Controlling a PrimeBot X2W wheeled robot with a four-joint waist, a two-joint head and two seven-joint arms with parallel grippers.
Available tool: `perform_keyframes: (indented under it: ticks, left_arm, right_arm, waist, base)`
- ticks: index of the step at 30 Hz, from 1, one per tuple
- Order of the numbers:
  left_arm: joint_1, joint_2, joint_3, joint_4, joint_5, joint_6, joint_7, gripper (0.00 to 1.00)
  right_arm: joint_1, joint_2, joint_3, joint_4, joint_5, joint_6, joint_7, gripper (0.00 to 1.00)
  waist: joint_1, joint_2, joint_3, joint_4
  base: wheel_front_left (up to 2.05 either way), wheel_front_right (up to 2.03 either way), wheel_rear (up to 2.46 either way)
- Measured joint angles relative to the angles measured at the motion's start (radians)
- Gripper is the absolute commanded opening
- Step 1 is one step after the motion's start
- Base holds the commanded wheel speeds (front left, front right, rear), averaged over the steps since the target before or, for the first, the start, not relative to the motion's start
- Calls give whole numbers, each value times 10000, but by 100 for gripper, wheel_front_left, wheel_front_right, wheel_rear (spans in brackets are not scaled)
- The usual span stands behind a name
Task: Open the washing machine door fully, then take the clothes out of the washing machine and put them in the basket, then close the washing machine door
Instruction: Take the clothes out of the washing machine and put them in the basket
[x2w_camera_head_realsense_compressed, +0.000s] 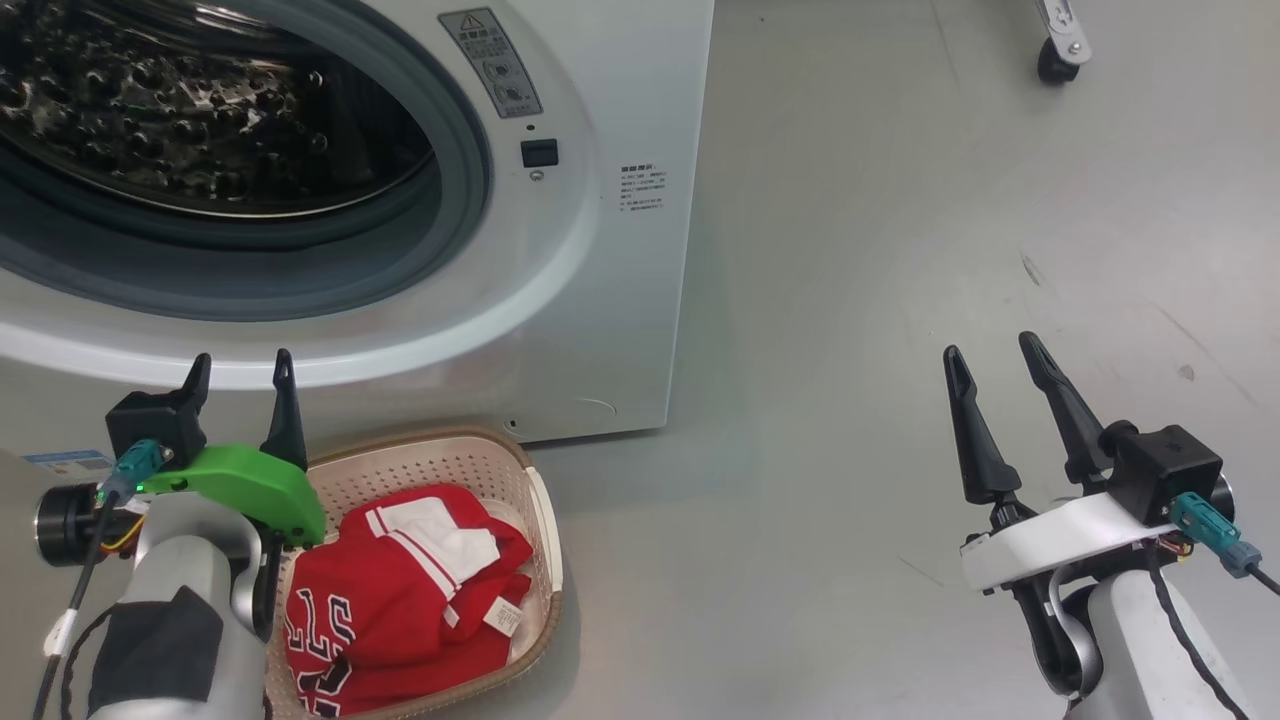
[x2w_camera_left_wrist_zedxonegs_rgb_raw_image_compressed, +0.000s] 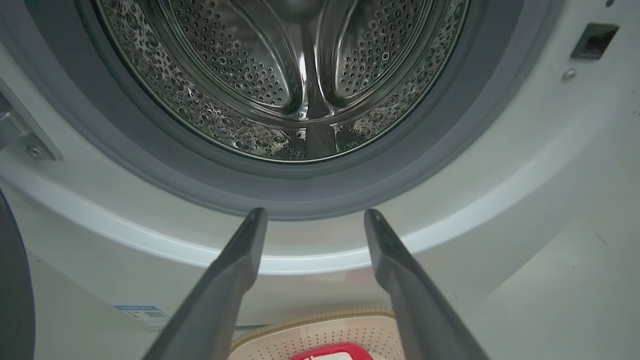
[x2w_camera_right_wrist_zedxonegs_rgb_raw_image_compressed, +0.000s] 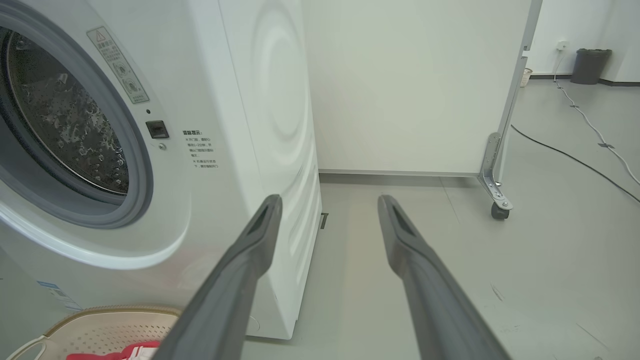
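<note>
I see the grey floor bearing the washing machine. The basket sits on it, just beside the machine's front.

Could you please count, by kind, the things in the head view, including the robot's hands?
washer: 1
basket: 1
clothes: 1 red heap, pieces cannot be told apart
Hands: 2, left hand and right hand, both open
caster: 1
Total: 6
</note>
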Motion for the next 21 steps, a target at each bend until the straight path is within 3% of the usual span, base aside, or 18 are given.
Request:
perform_keyframes:
  ticks: [21]
  left_arm:
    - [2483, -194, 155, -2953, -144, -161, 0, 100]
  right_arm:
    - [669, 84, 176, -121, -8, 0, 0, 100]
  waist:
    - [0, 0, -1433, 887]
  base:
    - [0, 0, 0]
